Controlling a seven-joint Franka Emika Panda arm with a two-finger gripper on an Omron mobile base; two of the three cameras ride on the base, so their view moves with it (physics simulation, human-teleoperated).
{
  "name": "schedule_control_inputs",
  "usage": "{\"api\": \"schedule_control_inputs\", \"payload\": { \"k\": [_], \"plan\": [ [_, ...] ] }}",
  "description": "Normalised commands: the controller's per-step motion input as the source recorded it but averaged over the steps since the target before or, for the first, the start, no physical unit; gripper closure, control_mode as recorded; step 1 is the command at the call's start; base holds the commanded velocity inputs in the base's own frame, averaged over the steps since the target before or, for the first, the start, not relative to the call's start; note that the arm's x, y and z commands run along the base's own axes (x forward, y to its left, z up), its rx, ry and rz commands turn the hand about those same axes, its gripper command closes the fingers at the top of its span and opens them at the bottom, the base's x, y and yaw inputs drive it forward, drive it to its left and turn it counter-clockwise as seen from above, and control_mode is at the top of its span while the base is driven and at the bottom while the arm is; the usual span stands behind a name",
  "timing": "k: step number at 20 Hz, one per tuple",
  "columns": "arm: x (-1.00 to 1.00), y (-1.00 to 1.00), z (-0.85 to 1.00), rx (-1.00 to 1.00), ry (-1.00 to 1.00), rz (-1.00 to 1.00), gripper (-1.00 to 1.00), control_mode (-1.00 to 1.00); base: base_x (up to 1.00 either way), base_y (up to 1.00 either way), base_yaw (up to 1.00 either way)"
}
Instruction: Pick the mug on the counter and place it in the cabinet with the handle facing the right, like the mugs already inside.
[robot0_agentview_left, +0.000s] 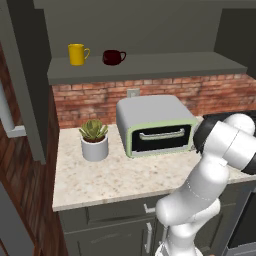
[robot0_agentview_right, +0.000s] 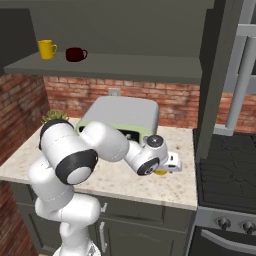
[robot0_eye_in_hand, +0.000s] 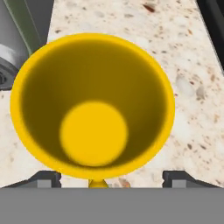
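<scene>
No text, label, brand, number or sign can be read in any of the views. The grey toaster oven with the pale green front (robot0_agentview_left: 156, 125) bears no legible marking, the bright lemon-yellow mug (robot0_agentview_left: 77, 54) and the squat dark red mug (robot0_agentview_left: 113, 57) on the grey shelf are plain, and the round stove knobs (robot0_agentview_right: 232, 225) are too small to show any figures.
</scene>
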Motion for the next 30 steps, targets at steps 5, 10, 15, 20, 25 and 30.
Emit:
{"api": "schedule_control_inputs", "payload": {
  "k": [5,10,15,20,25,30],
  "plan": [
    [0.05,0.00,-0.03,0.01,0.00,0.00,1.00,-1.00,0.00,0.00,0.00],
    [0.01,0.03,0.00,0.00,0.00,0.00,1.00,-1.00,0.00,0.00,0.00],
    [0.00,0.23,0.02,0.00,0.00,0.00,1.00,-1.00,0.00,0.00,0.00],
    [-0.06,0.32,0.35,0.00,-0.04,0.02,1.00,-1.00,0.00,0.00,0.00],
    [-0.16,0.23,0.56,-0.01,-0.09,0.01,1.00,-1.00,0.00,0.00,0.00],
    [-0.24,0.15,0.41,-0.02,-0.04,0.00,1.00,-1.00,0.00,0.00,0.00]
  ]
}}
